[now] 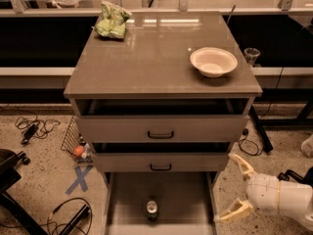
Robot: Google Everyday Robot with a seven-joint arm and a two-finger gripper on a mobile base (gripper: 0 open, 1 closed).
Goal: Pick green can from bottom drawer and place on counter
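Observation:
The green can [152,208] stands upright on the flat grey floor of the open bottom drawer [181,195], near the middle of its visible part, silver top showing. My gripper [234,188] is at the lower right, just outside the drawer's right side, to the right of the can and apart from it. Its two pale fingers [242,164] are spread wide and hold nothing. The counter [156,58] is the glossy grey-brown top of the cabinet above.
A white bowl [213,61] sits at the counter's right and a light green snack bag [112,21] at its back left. The two upper drawers [160,129] stand slightly open. Cables, a blue floor cross [79,178] and a wire basket [76,142] lie left of the cabinet.

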